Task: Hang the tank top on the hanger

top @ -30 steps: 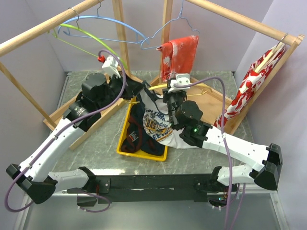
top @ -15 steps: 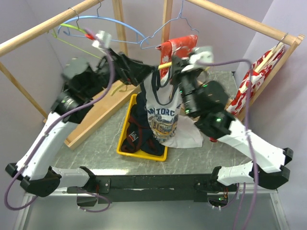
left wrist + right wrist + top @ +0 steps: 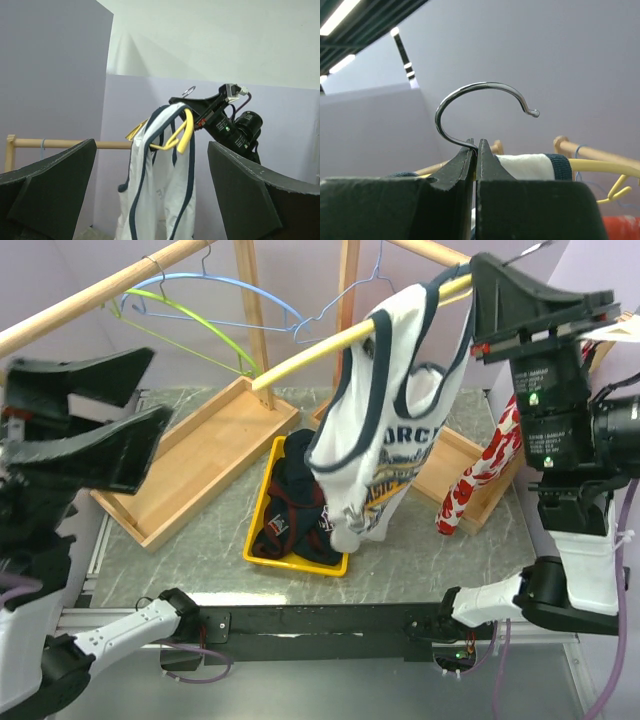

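Note:
The white tank top (image 3: 385, 410) with navy trim hangs from the yellow hanger (image 3: 300, 358), both straps over its arms, hem dangling above the table. My right gripper (image 3: 480, 285) is raised high at the upper right, shut on the hanger's metal hook (image 3: 470, 95) at its neck (image 3: 476, 145). A white strap (image 3: 525, 167) lies just behind the jaws. My left gripper (image 3: 158, 388) is at the far left, open and empty, well apart from the shirt. In the left wrist view the tank top (image 3: 160, 180) and hanger (image 3: 182, 137) show between the wide fingers.
A yellow bin (image 3: 262, 502) holds a dark clothes pile under the shirt. Two wooden trays (image 3: 190, 470) lie on the table. A wooden rail (image 3: 90, 305) carries a lime-green hanger (image 3: 200, 315) and a light-blue one (image 3: 250, 295). A red floral garment (image 3: 480, 465) hangs at the right.
My right arm has lifted the hanger and tank top high off the bin. My left gripper has opened, let go of the shirt and drawn back to the left.

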Controlling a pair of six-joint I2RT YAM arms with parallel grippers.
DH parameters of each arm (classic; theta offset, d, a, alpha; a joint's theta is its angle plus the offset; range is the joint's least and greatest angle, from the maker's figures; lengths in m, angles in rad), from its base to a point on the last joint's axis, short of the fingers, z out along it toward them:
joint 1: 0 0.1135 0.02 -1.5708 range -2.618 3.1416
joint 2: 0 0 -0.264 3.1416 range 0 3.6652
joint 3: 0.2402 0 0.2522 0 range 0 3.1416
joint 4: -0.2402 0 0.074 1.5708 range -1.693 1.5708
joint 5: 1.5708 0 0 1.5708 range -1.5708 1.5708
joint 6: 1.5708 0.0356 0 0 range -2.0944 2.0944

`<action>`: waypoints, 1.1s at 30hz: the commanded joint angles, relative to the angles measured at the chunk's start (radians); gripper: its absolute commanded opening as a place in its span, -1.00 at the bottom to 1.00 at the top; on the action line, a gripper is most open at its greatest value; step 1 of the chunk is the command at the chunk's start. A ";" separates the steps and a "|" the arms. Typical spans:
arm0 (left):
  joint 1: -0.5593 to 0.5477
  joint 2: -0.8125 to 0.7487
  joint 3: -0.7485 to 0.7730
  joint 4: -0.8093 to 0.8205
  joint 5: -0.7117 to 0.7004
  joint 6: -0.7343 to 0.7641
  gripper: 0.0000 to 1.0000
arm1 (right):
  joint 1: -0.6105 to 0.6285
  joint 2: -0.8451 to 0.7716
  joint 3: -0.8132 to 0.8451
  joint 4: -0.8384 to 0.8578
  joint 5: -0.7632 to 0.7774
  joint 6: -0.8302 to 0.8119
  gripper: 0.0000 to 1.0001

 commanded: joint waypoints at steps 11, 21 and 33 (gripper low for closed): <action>0.002 -0.126 -0.132 -0.507 -0.054 0.197 0.65 | 0.012 -0.263 -0.935 0.245 -0.068 0.251 -1.00; 0.002 -0.052 -0.248 -0.725 -0.066 0.261 0.21 | 0.010 -0.276 -1.107 0.307 -0.090 0.281 -1.00; 0.002 0.023 -0.316 -0.741 0.058 0.310 0.34 | 0.012 -0.239 -1.139 0.300 -0.114 0.309 -1.00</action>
